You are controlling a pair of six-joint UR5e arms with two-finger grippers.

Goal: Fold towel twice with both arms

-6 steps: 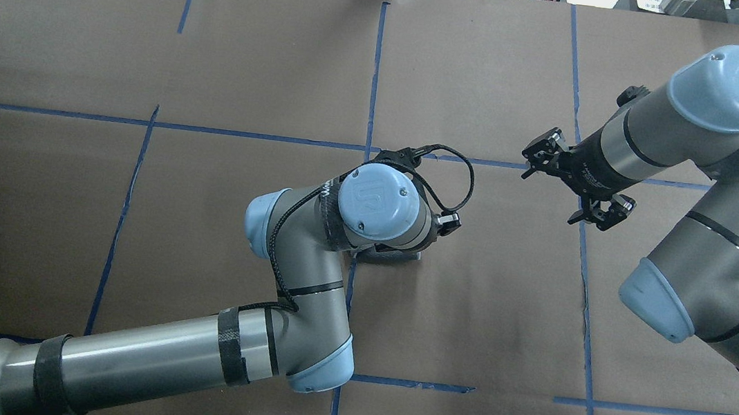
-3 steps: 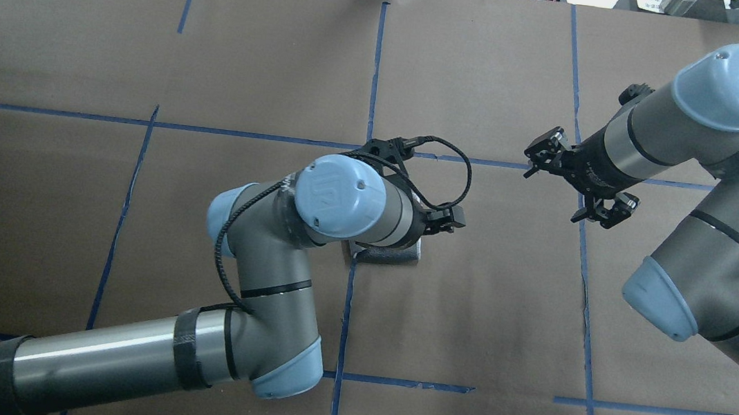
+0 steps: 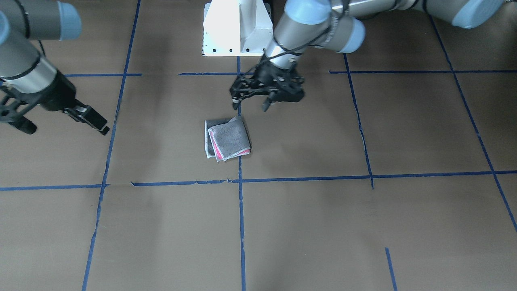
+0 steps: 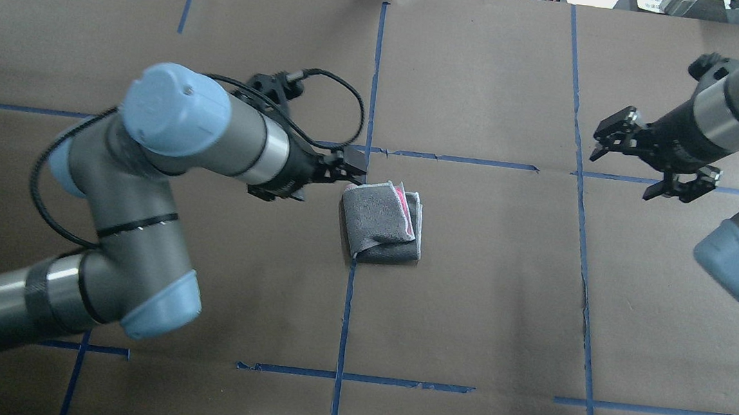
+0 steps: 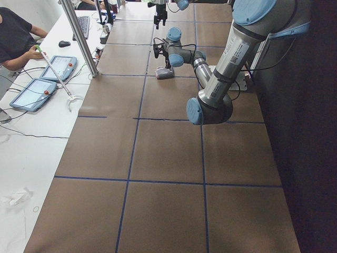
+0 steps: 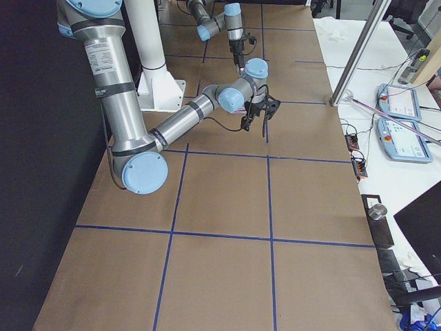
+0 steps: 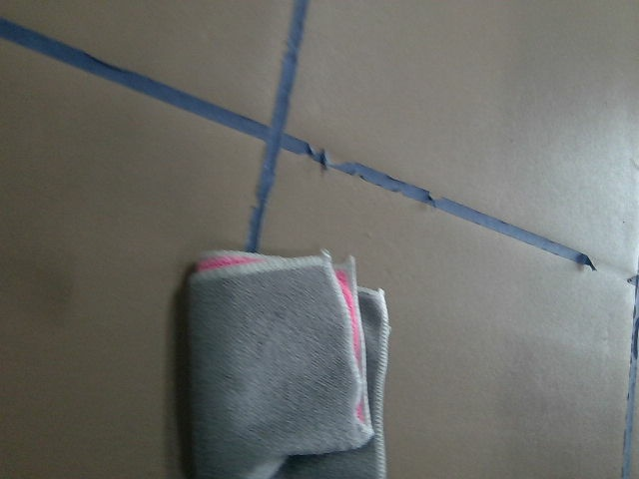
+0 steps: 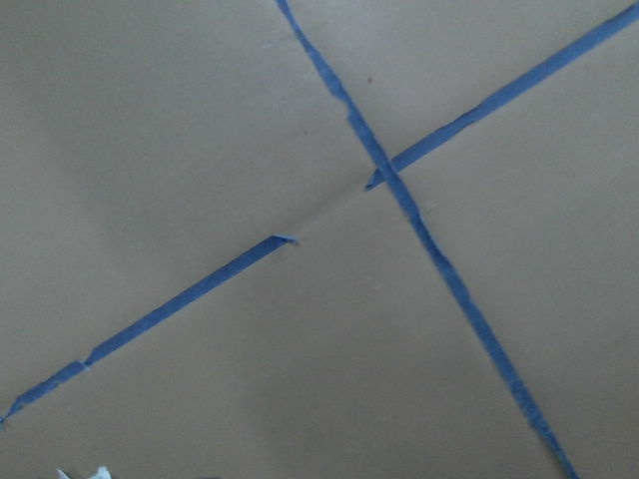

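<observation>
the towel lies folded into a small packet on the tabletop. grey faces up, and a strip of pink-red and the pale border show along one edge. it sits just on the robot's side of a crossing of blue tape lines, with one side over the central line. the top layer is skewed, so the lower layer shows along two sides. the left wrist view shows the same packet below the tape crossing.

a second ago the left arm's wrist hung right over the towel, hiding all but a sliver of grey. since then the arm has swung back toward the robot's left and the whole packet is in plain sight. the left end effector is now close by the towel's nearest corner, its fingers spread and gripping nothing.

the right arm has also drawn back, farther toward the robot's right and a little farther from the robot than a second ago. the right end effector is well apart from the towel, with its fingers spread wide and empty, as they were before. its wrist camera sees brown paper, crossing tape and just a tip of the towel.
</observation>
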